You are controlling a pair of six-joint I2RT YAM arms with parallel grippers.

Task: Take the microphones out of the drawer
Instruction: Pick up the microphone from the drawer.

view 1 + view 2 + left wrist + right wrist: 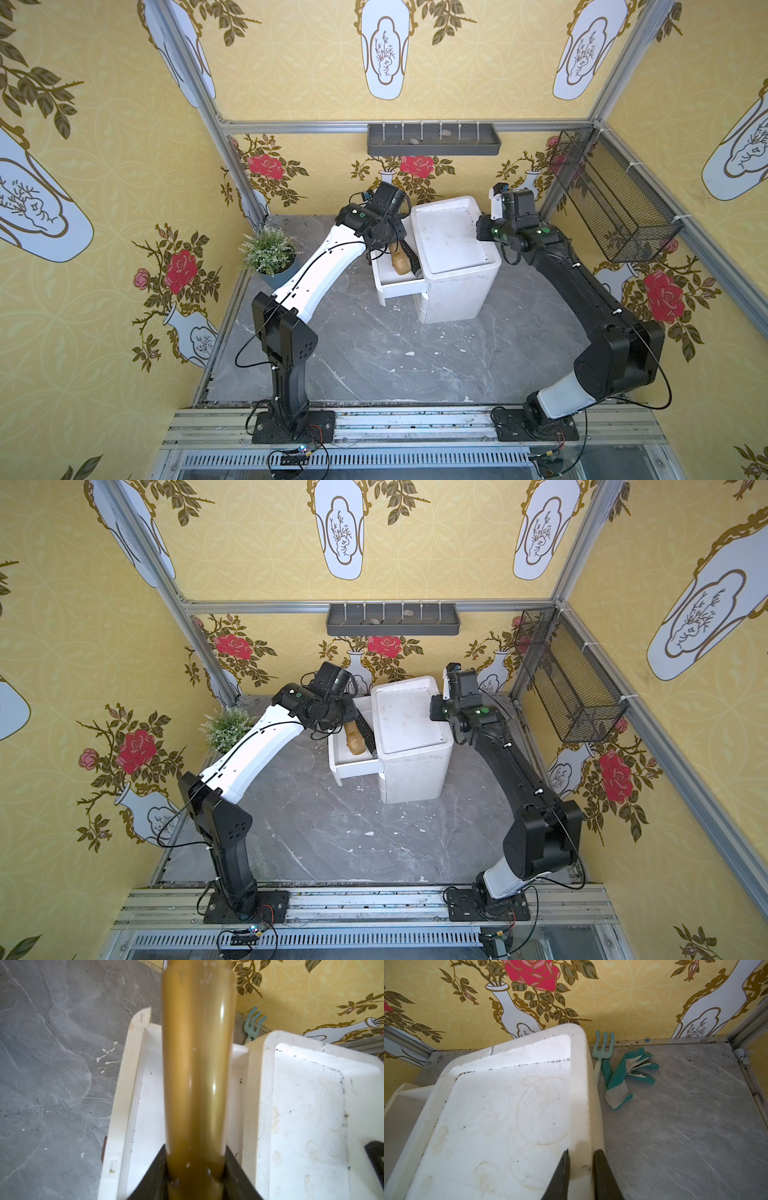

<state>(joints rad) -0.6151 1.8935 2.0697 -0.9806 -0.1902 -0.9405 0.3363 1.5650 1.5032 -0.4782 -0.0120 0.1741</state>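
The gold microphone (400, 262) (355, 742) (197, 1064) is held over the open white drawer (400, 287) (354, 767) (124, 1095), which is pulled out of the left side of the white cabinet (453, 249) (409, 725) (498, 1126). My left gripper (195, 1147) is shut on the microphone's handle, a black finger pressing each side. Whether the microphone still touches the drawer floor I cannot tell. My right gripper (583, 1151) (483, 229) is shut on the cabinet's raised top rim at its right edge.
A potted plant (268, 253) stands at the back left of the grey marble table. A teal hand rake (602, 1047) and a teal glove (625, 1076) lie to the right of the cabinet. A wire basket (615, 199) and a grey shelf (432, 139) hang on the walls.
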